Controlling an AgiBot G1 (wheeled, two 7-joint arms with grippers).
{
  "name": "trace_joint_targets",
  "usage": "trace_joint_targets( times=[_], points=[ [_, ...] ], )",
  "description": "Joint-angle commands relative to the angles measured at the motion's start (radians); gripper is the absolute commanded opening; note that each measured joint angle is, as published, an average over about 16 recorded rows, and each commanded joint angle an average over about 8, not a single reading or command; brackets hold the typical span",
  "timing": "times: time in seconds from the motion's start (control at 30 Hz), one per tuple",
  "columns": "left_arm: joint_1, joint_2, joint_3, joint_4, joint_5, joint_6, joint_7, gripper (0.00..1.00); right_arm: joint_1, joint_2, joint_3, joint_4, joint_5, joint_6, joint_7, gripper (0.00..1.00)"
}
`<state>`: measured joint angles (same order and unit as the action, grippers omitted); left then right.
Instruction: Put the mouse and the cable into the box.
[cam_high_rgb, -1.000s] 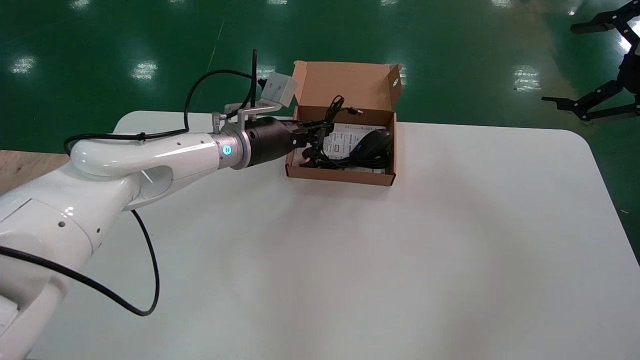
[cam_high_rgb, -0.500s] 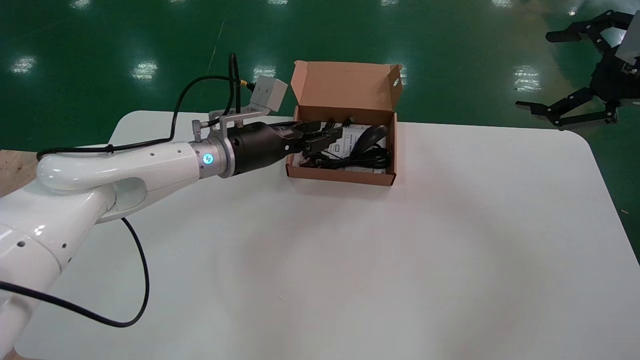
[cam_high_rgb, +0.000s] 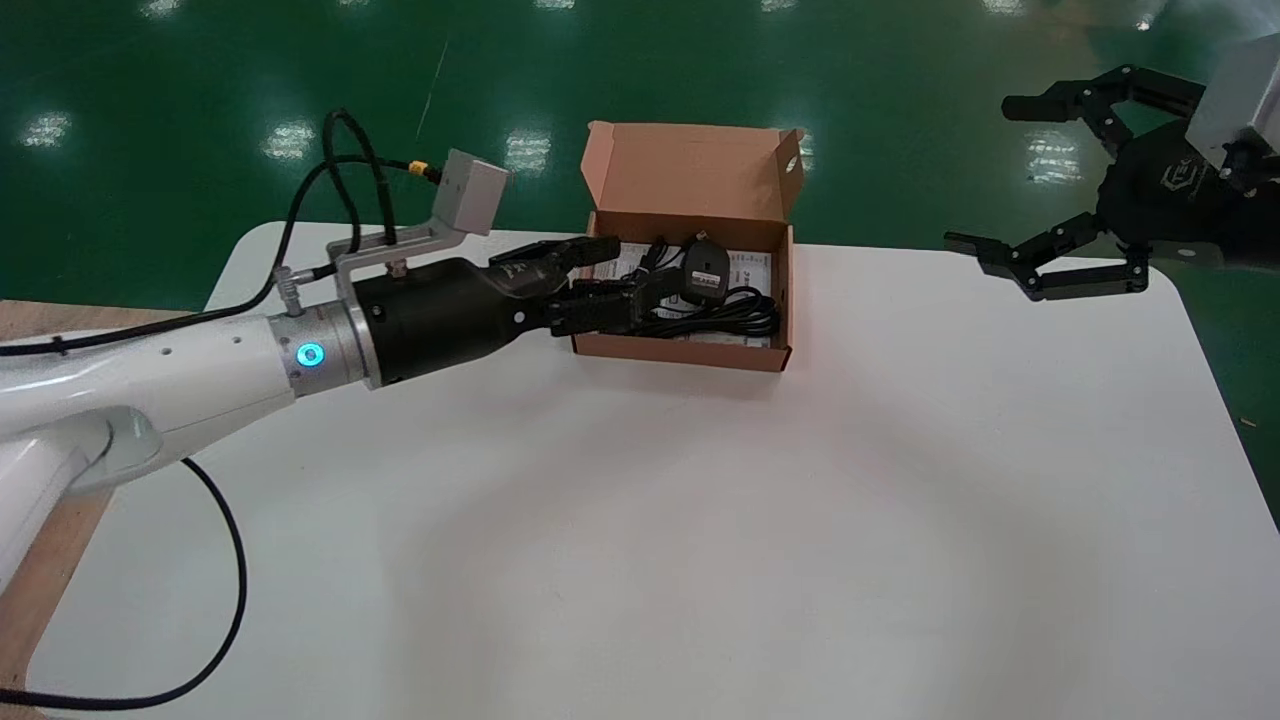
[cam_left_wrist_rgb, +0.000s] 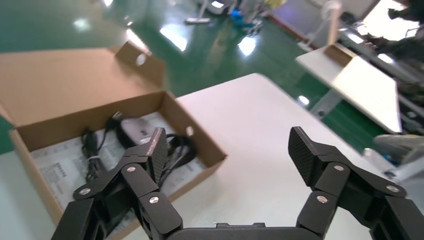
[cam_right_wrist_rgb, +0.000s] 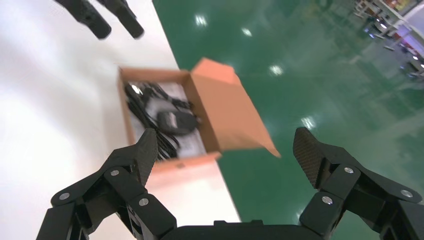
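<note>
- Jaws of the left gripper (cam_high_rgb: 612, 276) (cam_left_wrist_rgb: 227, 150) stand wide apart with nothing between them.
- Its fingers (cam_high_rgb: 560, 255) reach over the left wall of the box (cam_high_rgb: 680, 352) in the head view; whether they touch the wall or anything inside cannot be told.
- From the left wrist camera, one finger (cam_left_wrist_rgb: 152, 150) shows in front of the box (cam_left_wrist_rgb: 65, 80) and the other in front of bare table (cam_left_wrist_rgb: 250, 120).
- The mouse (cam_high_rgb: 708, 275) (cam_left_wrist_rgb: 134, 130) lies inside the box, towards its back wall, with a pale label patch facing up.
- The cable (cam_high_rgb: 725, 318) (cam_left_wrist_rgb: 180, 150) lies inside the box too, as a black coil touching the mouse on the side nearer the front wall, with a looser bundle towards the left wall.
- Both rest on a printed sheet (cam_high_rgb: 752, 266) (cam_left_wrist_rgb: 60, 170) that lines the bottom of the box.
- The box is open, its lid flap upright at the back, and it stands near the far edge of the white table (cam_high_rgb: 700, 520).
- The right gripper (cam_high_rgb: 995, 180) (cam_right_wrist_rgb: 225, 150) hangs in the air above the far right corner of the table, well apart from the box; its jaws are spread wide and hold nothing.
- Its wrist camera looks down on the box (cam_right_wrist_rgb: 225, 110), the mouse (cam_right_wrist_rgb: 175, 121) and the cable (cam_right_wrist_rgb: 145, 112) inside it.
- Green glossy floor (cam_high_rgb: 200, 80) lies beyond the table.
</note>
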<state>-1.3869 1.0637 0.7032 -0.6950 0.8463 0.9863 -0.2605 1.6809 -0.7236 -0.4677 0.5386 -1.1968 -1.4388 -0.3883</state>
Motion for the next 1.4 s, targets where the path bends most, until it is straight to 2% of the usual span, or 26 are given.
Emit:
trace_joint_targets(
  times=[0.03,1.07,1.23,1.4],
  points=[
    [0.017,-0.025,-0.023,-0.033,-0.006,0.028,0.004,1.00,-0.034,0.006,0.011,0.042,0.026,-0.003,0.032,1.00],
    [0.286,-0.415,-0.388,-0.540,-0.106,0.467,0.067,1.00,-0.564,0.105,0.175,0.693,0.434,-0.053,0.536,1.00],
    [0.315,-0.456,-0.427,-0.595,-0.117,0.514,0.073,1.00,-0.616,0.112,0.189,0.759,0.472,-0.057,0.580,1.00],
    [0.324,-0.469,-0.439,-0.611,-0.120,0.529,0.075,1.00,-0.629,0.113,0.191,0.775,0.482,-0.058,0.585,1.00]
  ],
)
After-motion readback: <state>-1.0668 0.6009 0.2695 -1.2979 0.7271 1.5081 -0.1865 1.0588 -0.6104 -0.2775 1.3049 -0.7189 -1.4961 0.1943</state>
